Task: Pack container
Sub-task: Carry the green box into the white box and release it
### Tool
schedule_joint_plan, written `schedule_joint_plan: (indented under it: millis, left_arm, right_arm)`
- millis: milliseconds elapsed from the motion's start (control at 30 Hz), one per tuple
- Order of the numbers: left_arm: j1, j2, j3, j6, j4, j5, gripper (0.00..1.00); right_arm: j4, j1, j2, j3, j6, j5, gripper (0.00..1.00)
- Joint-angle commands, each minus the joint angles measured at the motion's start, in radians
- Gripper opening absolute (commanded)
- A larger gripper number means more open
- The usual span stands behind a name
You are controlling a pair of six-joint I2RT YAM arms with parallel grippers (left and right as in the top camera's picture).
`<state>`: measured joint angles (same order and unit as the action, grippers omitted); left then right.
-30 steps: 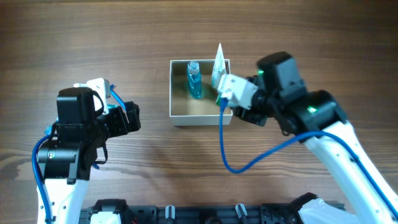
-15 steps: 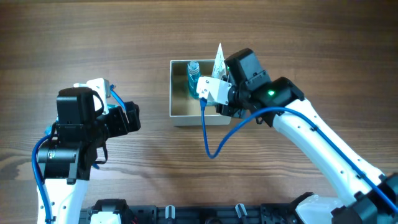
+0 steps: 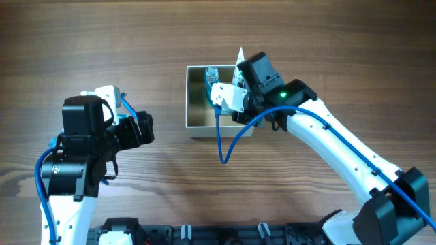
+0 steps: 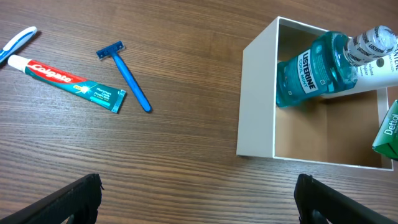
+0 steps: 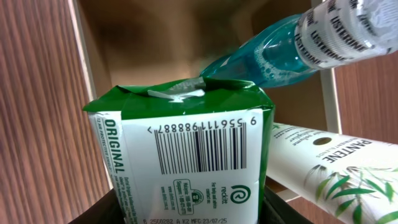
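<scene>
the container [image 4: 256,93] is sitting at the right on the wooden table [image 4: 161,162], with a blue listerine bottle [image 4: 311,68] leaning across its far side and a green pack [image 4: 388,134] poking in at the right edge. at the far left a toothpaste tube [image 4: 65,78], a blue razor [image 4: 127,74] and a toothbrush [image 4: 15,42] are lying. the left gripper [image 4: 199,205] is showing dark fingers [image 4: 74,199] wide apart at the near corners.

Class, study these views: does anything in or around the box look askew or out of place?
The white Pantene tube leans across the rim of the container, its end poking outside. The Listerine bottle lies tilted against a wall. Nothing looks spilled.
</scene>
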<state>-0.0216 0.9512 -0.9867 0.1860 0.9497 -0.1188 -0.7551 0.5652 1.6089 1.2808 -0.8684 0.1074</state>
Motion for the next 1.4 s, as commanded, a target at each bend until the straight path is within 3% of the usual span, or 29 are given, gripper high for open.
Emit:
schedule_joint_plan:
  millis: [0,267,433,600,767,967,1033,1100,1233,1367]
  left_arm:
    - [-0.007,0.001,-0.023,0.009,-0.003,-0.03,1.0]
    - [-0.007,0.001,-0.023,0.009,-0.002,-0.03,1.0]
    - [-0.007,0.001,-0.023,0.009,-0.002,-0.03,1.0]
    - [-0.007,0.001,-0.023,0.009,-0.002,-0.03,1.0]
    - [-0.007,0.001,-0.023,0.009,-0.002,-0.03,1.0]
    - [-0.007,0.001,-0.023,0.009,-0.002,-0.03,1.0]
    - [-0.007,0.001,-0.023,0.009,-0.003,-0.03,1.0]
    - [-0.007,0.001,-0.023,0.009,-0.003,-0.03,1.0]
    - [-0.007,0.001,-0.023,0.009,-0.002,-0.03,1.0]
    - [-0.007,0.001,-0.023,0.013,-0.003,-0.029,1.0]
  right_arm:
    - [0.008,0.003,0.009,0.008,0.016,-0.003,0.48]
    - [0.011,0.003,0.009,0.008,0.041,-0.003,0.81]
    - [0.011,0.003,0.009,0.008,0.042,-0.003,0.82]
    - [0.011,0.005,0.0,0.009,0.104,-0.003,0.75]
    - [-0.001,0.021,-0.103,0.01,0.263,-0.003,0.75]
    - [-0.014,-0.006,-0.353,0.01,0.644,-0.126,0.74]
    - [-0.012,-0.044,-0.399,0.01,0.806,-0.238,0.81]
    - [-0.026,-0.112,-0.418,0.01,0.975,-0.304,0.97]
    - [-0.076,-0.288,-0.405,0.006,1.144,-0.186,1.0]
    - [-0.117,-0.443,-0.341,0.006,1.159,-0.011,1.0]
